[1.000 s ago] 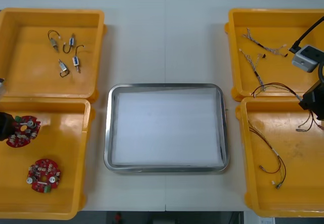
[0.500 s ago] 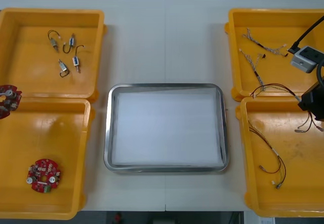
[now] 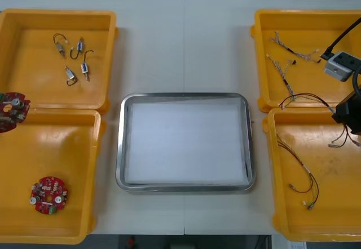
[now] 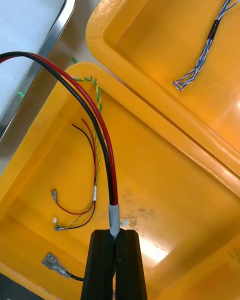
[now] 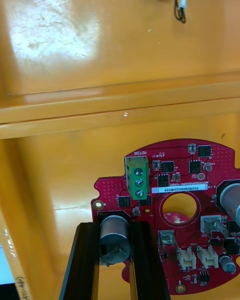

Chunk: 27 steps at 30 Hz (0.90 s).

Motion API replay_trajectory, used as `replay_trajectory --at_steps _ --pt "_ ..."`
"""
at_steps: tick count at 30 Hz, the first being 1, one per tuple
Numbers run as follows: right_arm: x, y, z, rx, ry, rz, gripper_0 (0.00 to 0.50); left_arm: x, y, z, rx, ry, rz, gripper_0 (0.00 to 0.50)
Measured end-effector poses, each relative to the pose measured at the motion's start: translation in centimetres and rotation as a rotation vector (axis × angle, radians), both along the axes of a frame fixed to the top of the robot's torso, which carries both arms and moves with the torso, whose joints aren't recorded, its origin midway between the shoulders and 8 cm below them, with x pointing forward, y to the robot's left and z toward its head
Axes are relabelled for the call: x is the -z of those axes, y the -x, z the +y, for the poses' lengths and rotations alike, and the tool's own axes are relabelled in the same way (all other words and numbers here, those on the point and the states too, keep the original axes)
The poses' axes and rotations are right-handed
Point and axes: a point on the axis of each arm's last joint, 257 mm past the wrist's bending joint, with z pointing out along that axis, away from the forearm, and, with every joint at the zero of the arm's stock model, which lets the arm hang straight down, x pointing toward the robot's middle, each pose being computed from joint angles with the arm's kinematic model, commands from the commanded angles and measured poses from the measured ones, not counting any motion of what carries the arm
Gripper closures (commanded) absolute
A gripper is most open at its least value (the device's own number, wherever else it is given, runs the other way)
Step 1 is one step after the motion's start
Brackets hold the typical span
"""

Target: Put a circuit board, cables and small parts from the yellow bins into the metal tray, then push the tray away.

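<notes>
Circuit board hangs above the left yellow bins' dividing wall, my left gripper clamped on its silver cylinder. My right gripper pinches a red-and-black cable. Next, I judge, both must travel over the metal tray.

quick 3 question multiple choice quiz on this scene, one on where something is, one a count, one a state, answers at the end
1. In the front view, where is the circuit board that the left hand holds?
A. mid picture
B. at the right edge
C. at the left edge, over the wall between the two left bins

2. How many small metal parts lie in the far left bin?
A. four
B. two
C. seven

3. How is the right hand?
A. open
B. shut on the red and black cable
C. shut on nothing

Answers: C, it shows at the bins' shared wall; A, four lie scattered there; B, its fingers pinch the cable's white sleeve.
</notes>
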Motion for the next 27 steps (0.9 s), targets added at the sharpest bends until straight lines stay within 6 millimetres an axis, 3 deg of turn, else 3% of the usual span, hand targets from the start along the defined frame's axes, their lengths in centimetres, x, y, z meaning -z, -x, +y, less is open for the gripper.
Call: replay_trajectory --at_steps 9,20,27 --pt "0.0 0.0 0.0 0.0 0.0 0.0 0.5 0.7 1.7 -4.0 -0.307 0.178 -0.007 0.5" --pt "0.0 0.0 0.0 0.0 0.001 0.0 0.5 2.5 2.0 -8.1 -0.27 0.117 -0.051 0.5" --pt "0.0 0.0 0.0 0.0 0.001 0.0 0.5 4.4 1.6 -12.4 -0.506 0.243 -0.034 0.5"
